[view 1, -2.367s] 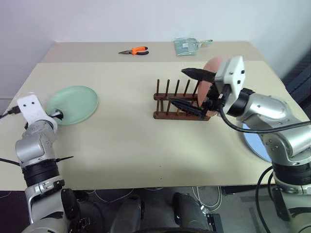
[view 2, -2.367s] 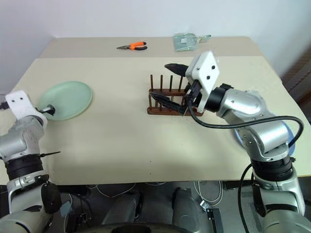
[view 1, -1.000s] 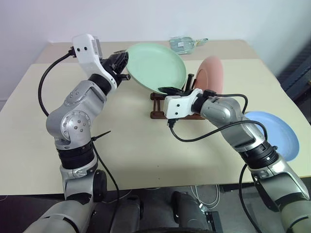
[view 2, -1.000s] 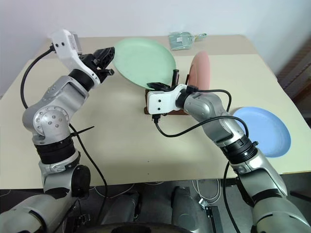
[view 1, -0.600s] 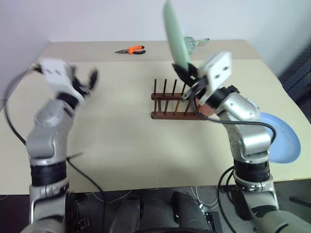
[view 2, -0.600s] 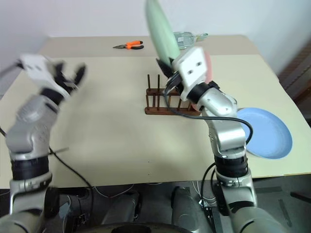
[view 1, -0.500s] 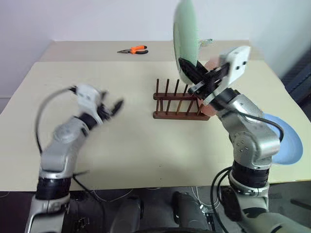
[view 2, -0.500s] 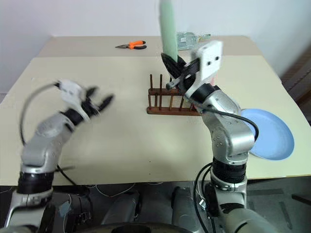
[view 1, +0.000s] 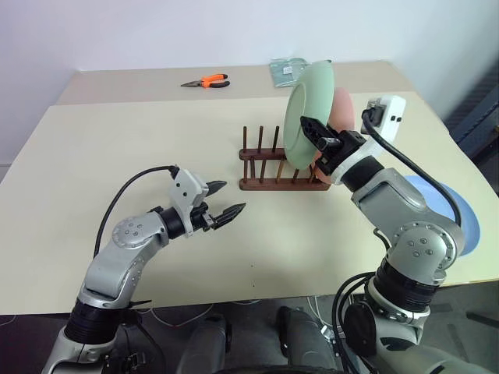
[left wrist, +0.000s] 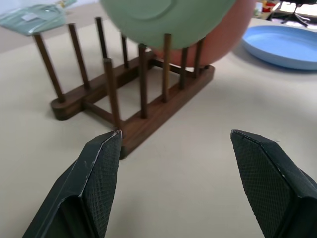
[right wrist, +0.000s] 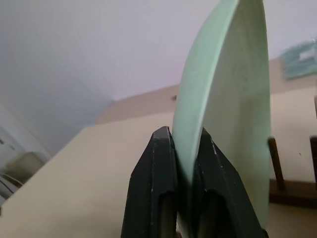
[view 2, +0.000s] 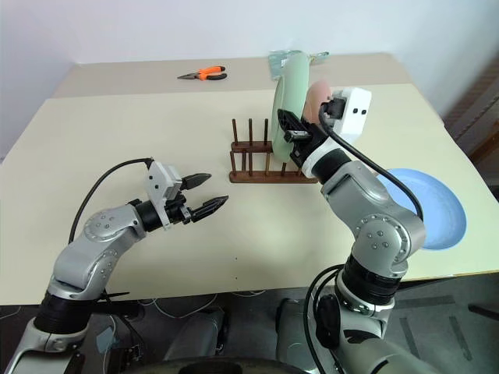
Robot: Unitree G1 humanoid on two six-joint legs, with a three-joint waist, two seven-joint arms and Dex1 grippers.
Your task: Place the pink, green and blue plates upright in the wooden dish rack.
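Green plate [view 1: 306, 109] stands upright over the wooden dish rack [view 1: 269, 166], pinched at its rim by the right gripper [right wrist: 178, 163]; left gripper [view 1: 224, 201], jaws wide, hovers left above the desk [view 1: 117, 148].

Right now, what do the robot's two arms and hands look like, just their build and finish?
Both arms are silver-grey metal with rounded joint housings and black bands. Each ends in a white camera block and a hand of two black tapered fingers with cross-hatched pads. A black cable loops along each forearm. Left hand; right hand.
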